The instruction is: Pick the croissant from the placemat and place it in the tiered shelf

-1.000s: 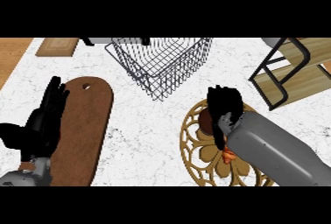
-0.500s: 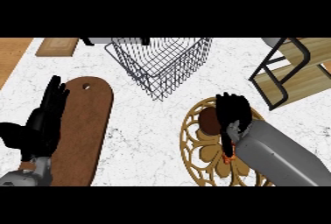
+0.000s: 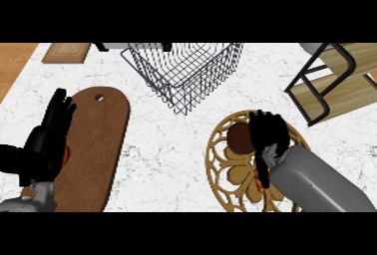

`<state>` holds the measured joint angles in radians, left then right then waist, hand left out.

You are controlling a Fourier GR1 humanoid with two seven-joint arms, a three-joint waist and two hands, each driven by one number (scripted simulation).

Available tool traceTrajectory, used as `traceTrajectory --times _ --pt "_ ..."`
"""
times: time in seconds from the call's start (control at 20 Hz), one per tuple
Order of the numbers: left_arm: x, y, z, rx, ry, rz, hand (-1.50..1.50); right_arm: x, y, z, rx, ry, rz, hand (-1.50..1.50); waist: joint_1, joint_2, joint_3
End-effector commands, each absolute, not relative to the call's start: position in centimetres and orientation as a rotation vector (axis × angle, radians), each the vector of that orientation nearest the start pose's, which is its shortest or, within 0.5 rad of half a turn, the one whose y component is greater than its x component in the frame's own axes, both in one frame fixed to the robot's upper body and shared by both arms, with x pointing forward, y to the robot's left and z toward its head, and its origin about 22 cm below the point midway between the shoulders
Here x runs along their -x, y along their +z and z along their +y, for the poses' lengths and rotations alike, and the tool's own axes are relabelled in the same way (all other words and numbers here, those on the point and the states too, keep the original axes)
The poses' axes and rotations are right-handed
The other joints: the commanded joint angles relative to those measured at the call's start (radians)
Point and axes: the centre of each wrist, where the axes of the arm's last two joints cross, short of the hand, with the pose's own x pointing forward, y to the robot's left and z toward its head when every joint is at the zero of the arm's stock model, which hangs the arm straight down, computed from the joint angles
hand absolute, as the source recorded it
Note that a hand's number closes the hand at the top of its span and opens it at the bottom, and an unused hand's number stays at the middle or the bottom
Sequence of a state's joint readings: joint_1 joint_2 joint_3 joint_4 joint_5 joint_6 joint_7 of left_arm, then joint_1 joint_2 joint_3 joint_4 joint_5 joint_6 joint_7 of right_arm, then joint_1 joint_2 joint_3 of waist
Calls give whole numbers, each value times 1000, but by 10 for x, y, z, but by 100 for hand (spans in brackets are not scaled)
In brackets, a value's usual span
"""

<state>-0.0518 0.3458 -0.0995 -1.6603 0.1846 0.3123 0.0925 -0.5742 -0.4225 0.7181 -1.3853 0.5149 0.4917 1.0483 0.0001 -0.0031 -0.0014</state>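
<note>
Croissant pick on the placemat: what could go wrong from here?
1. The right hand covers only one side of the croissant; whether it is gripped cannot be told, so it might slip out on lifting.
2. The shelf has dark frame bars facing the hand; the croissant or forearm might clip them on the way in.
3. The wire basket stands close by; a wide swing might brush it.

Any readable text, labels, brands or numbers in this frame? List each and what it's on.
None. No writing, label, brand or number shows on the shelf, wire basket, placemat, croissant, cutting board or counter. The small wooden block at top left is blank too.
</note>
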Motion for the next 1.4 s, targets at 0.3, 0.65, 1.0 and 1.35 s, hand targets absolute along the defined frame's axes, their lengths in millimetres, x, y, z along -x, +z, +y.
traceTrajectory --times 0.3,0.65,1.0,1.35 --pt "-259 59 269 -247 37 -1592 0 -298 41 -139 975 1397 -372 -150 0 2 1" --pt "-256 57 270 -266 44 -1604 0 -288 19 -144 1021 1536 -381 150 3 2 1" --pt "-251 55 277 -293 80 -1585 0 -272 61 -261 860 1543 -884 150 -60 -8 8" --pt "-243 49 280 -292 88 -1602 0 -239 62 -366 672 1431 -1160 150 -49 -1 5"
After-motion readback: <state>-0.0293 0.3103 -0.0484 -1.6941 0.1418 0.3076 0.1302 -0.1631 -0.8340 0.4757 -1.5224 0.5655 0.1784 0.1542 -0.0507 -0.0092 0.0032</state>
